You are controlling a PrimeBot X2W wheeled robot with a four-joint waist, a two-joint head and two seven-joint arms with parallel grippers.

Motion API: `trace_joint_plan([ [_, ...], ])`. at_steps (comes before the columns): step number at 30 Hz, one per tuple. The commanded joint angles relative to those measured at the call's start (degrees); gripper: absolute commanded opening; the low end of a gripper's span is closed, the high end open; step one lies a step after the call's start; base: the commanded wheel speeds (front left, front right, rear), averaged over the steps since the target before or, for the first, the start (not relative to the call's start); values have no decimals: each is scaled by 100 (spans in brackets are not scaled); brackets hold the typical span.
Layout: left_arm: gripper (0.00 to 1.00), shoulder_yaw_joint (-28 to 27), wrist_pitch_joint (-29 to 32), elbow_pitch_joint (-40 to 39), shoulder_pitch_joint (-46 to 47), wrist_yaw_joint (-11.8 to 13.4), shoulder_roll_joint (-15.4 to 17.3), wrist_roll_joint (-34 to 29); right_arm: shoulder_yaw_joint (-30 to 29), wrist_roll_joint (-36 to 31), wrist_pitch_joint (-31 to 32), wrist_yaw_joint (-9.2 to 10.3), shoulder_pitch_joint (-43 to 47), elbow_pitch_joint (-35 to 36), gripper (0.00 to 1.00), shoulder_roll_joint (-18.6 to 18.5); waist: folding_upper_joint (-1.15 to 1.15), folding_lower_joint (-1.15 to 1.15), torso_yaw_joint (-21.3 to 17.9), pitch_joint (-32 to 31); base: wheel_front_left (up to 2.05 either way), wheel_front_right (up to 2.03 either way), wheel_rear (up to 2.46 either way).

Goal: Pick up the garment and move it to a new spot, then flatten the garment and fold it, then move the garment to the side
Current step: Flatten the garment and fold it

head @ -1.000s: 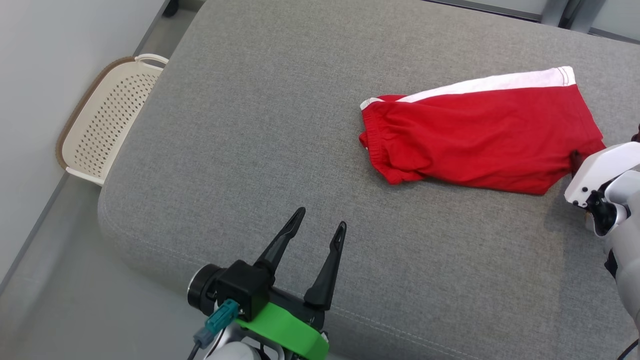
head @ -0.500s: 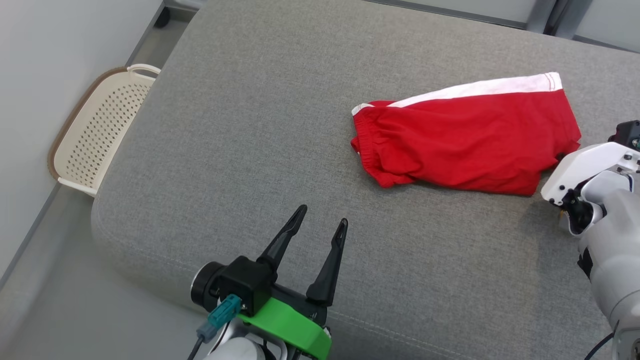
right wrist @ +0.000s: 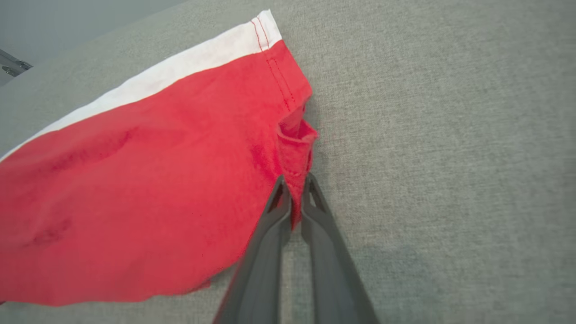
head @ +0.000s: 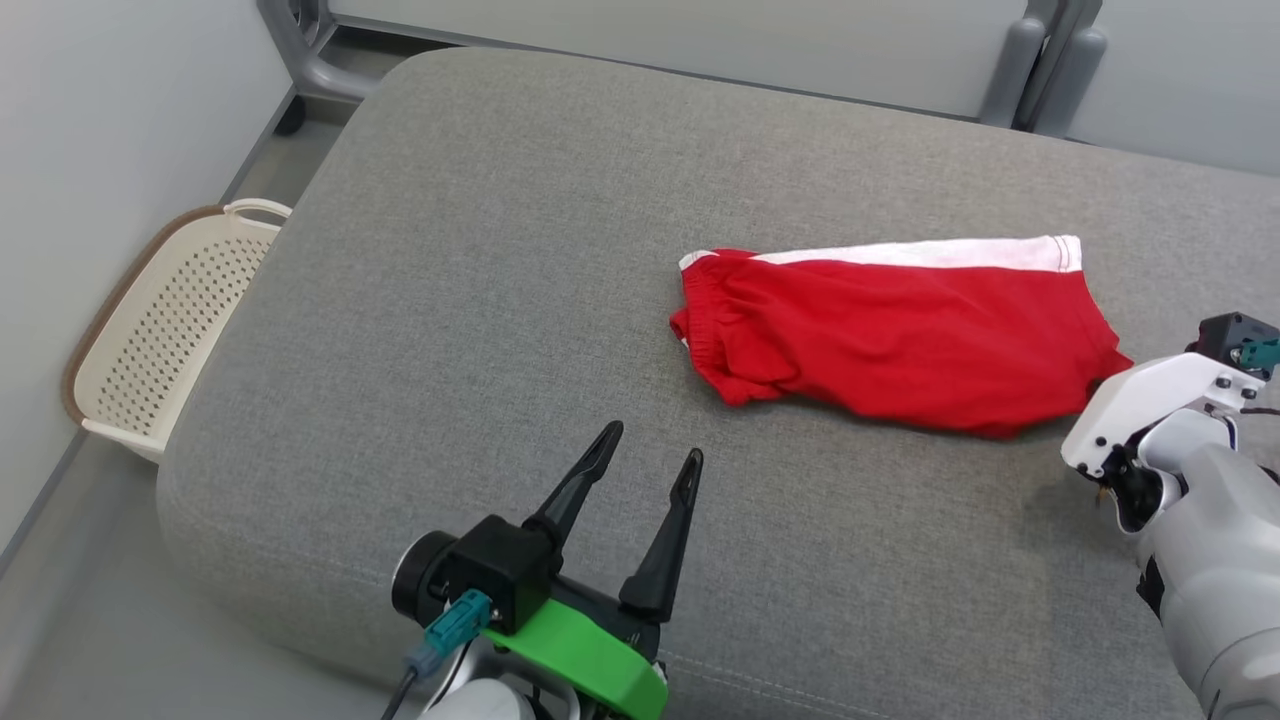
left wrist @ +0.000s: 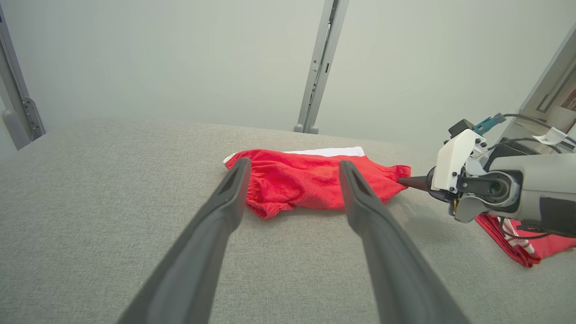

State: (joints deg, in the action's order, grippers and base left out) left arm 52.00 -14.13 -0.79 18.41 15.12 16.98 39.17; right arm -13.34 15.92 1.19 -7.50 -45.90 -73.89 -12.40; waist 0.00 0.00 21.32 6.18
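- Right gripper (right wrist: 294, 186): both fingers are pressed together and clamped on a bunched hem corner of the garment (head: 900, 340). In the right wrist view, red fabric is pinched between the tips.
- Garment: red shorts with a white side stripe, lying creased on the right half of the cushion (head: 480, 300). The waistband points toward the cushion's middle and the leg hem toward its right end. The white stripe runs along the side nearest the cushion's far edge.
- Head view: a white bracket (head: 1140, 405) on the right wrist stands in front of the fingers, so the grip cannot be read there. The left wrist view shows it side-on, with the dark tips meeting the hem low over the cushion.
- Left gripper (head: 652, 443): the fingers are spread wide and hold nothing. It sits above the cushion's near edge, well apart from the garment and pointing toward the waistband.
- Second red cloth (left wrist: 517, 238): the left wrist view shows this white-striped piece at the cushion's right end, under the right forearm. In the head view the arm stands in front of that place.
- Basket (head: 150, 330): cream and perforated, set between the wall and the cushion's left end, lower than the cushion top. Only its rim and a perforated side are in view; the cushion hides the rest.
- Frame posts (head: 1040, 70): grey uprights beyond the cushion's far edge.
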Motion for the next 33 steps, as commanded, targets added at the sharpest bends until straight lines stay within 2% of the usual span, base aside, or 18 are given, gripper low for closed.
trace_joint_plan([
  [1,100,12,19,21,-35,-1,-13,4,-49,-71,2,2,137,-14,0,-44,0,0,-90,-113,0,0,0],
  [11,100,59,71,-5,-122,46,35,61,-240,-257,115,2,506,-14,0,189,0,0,-249,-408,0,0,0],
  [18,100,97,111,-32,-142,58,50,89,-372,-416,134,2,694,-12,0,194,0,0,-264,-534,0,0,0],
  [19,100,100,117,-32,-148,58,52,94,-389,-430,129,2,721,-13,21,207,0,0,-265,-546,0,0,0],
  [20,100,107,124,-32,-154,50,54,97,-427,-414,149,2,746,-14,98,230,0,0,-269,-560,0,0,0],
  [28,100,100,145,10,-195,124,72,129,-448,-466,-76,2,737,31,100,363,0,0,-314,-650,0,0,0],
  [33,100,-49,188,143,-296,274,125,266,-234,-489,-592,2,847,202,100,469,0,0,-436,-832,0,0,0],
])
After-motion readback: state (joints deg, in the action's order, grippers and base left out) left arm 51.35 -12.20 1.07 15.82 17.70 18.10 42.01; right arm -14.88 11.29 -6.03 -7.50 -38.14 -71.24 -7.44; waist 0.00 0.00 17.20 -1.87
